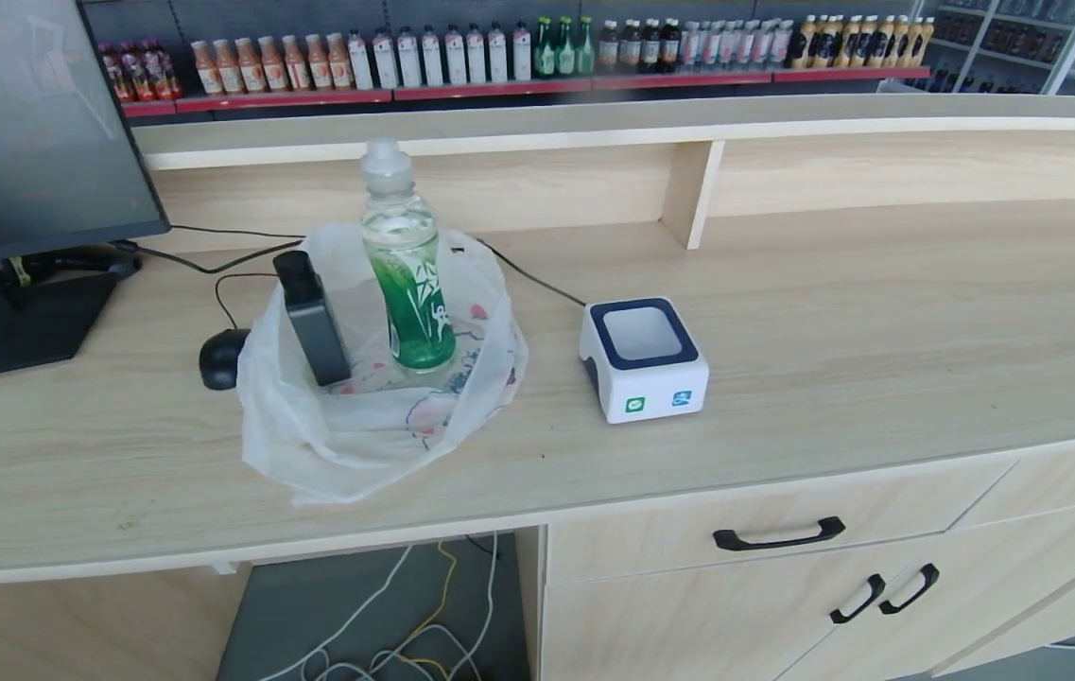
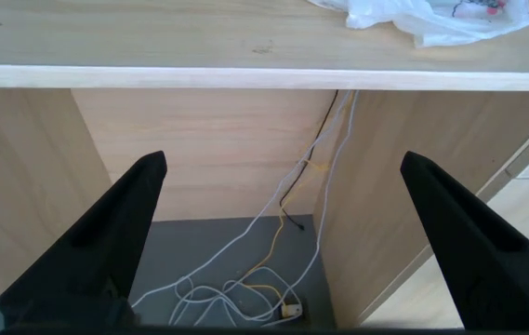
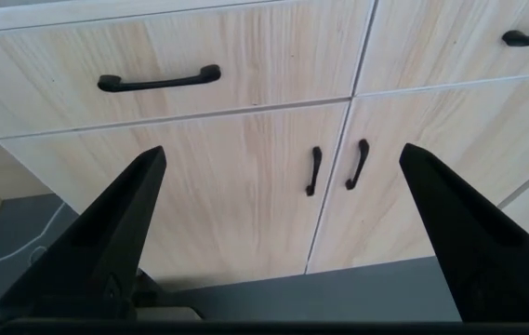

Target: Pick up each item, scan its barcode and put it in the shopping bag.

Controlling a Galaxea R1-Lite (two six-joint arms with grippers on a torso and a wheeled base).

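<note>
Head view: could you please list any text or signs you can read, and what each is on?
No text is readable.
scanner: green and blue front signs, too small.
bottle: white label marks, blurred.
shopping bag: faint print, illegible.
shelf bottles: labels too small.

Lighting is bright, even and diffuse. Soft, short shadows lie beside the scanner (image 1: 643,359) and bag (image 1: 357,435) on the counter (image 1: 830,322). Faint reflections cross the monitor (image 1: 26,123)
</note>
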